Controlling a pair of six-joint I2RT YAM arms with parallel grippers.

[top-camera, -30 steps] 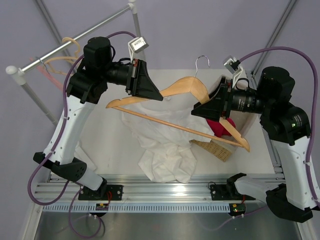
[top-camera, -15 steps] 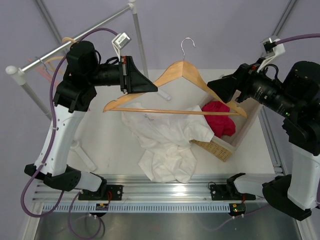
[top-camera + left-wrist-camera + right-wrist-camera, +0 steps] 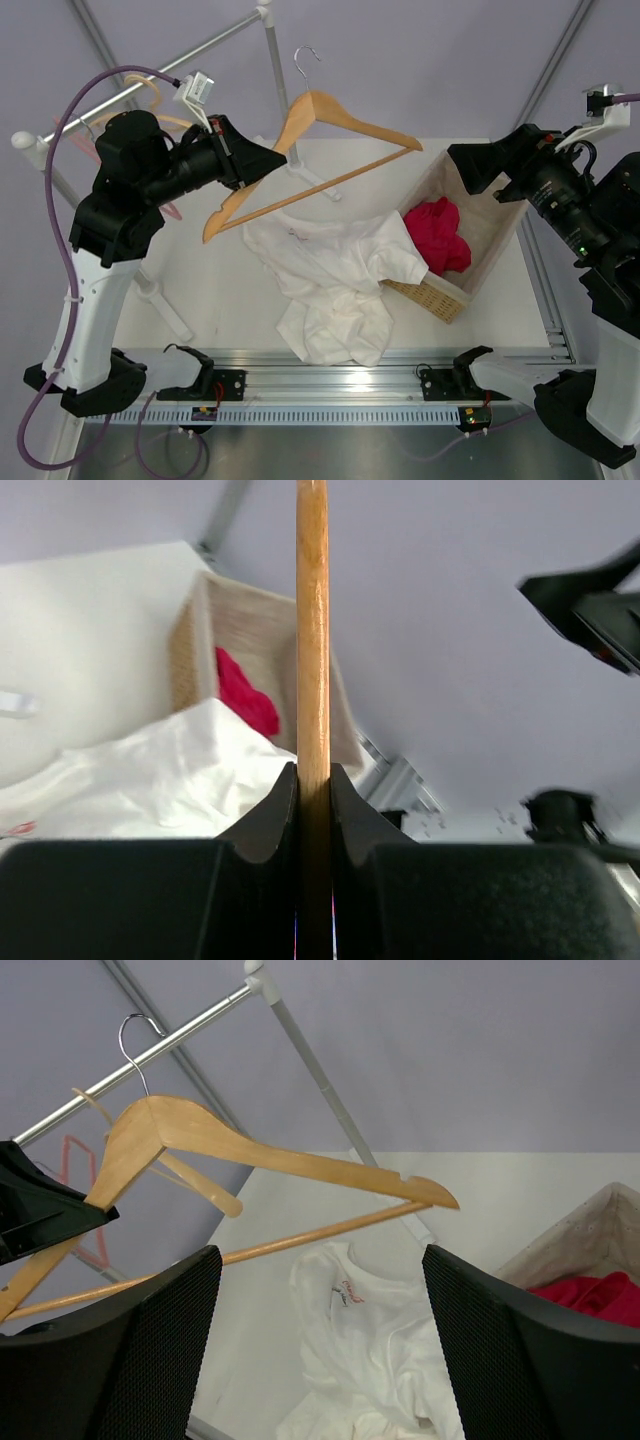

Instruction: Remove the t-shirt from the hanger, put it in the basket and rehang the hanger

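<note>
— Where's the t-shirt [image 3: 335, 285]?
— Crumpled on the table [image 3: 200, 270], against the basket's [image 3: 440, 297] left wall, off the hanger [image 3: 330, 112].
— And the hanger?
— Bare, in the air left of the basket; the left gripper [image 3: 313, 780] pinches one wooden arm.
— The right gripper [image 3: 322, 1252]?
— Over the basket, jaws spread, holding nothing. A red cloth [image 3: 440, 235] lies inside.

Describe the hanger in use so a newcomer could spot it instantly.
Start at the white table, then the left hand above it. It grips the hanger by one end: honey-tan wood, silver hook, bare, held in the air, unlike the paler hanger and pink hanger on the rail.
</note>
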